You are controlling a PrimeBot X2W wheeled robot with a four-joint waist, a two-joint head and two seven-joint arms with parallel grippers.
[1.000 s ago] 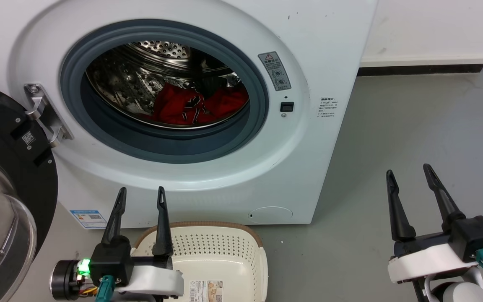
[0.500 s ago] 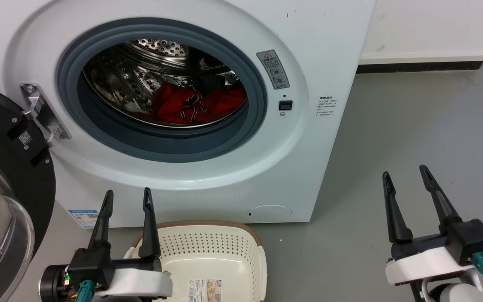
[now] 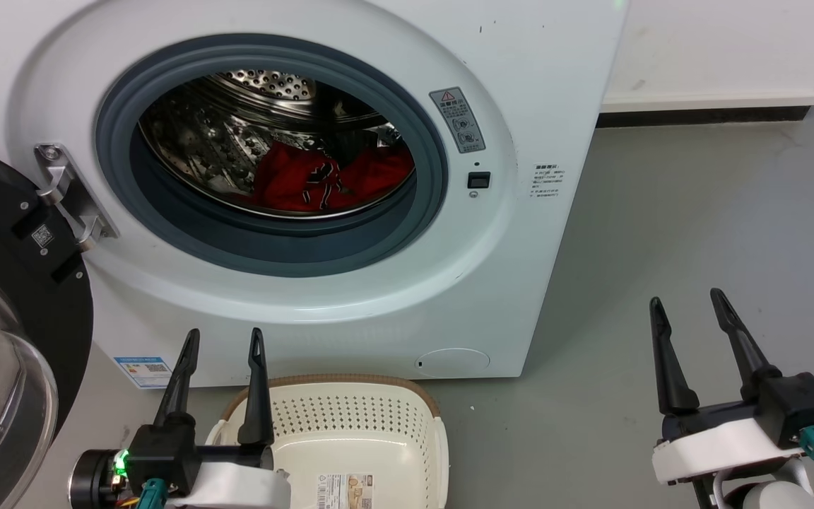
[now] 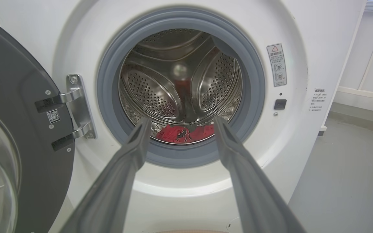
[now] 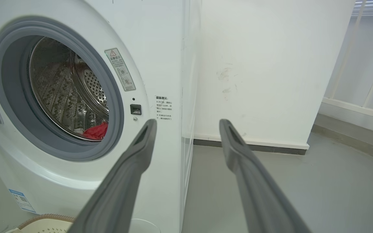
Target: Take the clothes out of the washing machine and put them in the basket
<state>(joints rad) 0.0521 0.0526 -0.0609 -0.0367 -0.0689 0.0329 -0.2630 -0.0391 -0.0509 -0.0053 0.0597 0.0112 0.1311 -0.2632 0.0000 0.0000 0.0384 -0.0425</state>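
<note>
Both tools stand with fingers apart and hold nothing. Within the last second the left tool (image 3: 225,332) only drifts a little to the left and lower, by the left edge of the near basket (image 3: 350,417), and the right tool (image 3: 686,297) keeps its place over the floor. I judge the reach is not yet begun. The clothes (image 3: 301,180) lie at the bottom of the drum in the washing machine (image 3: 379,297), farther and higher than the left tool, well apart from it.
</note>
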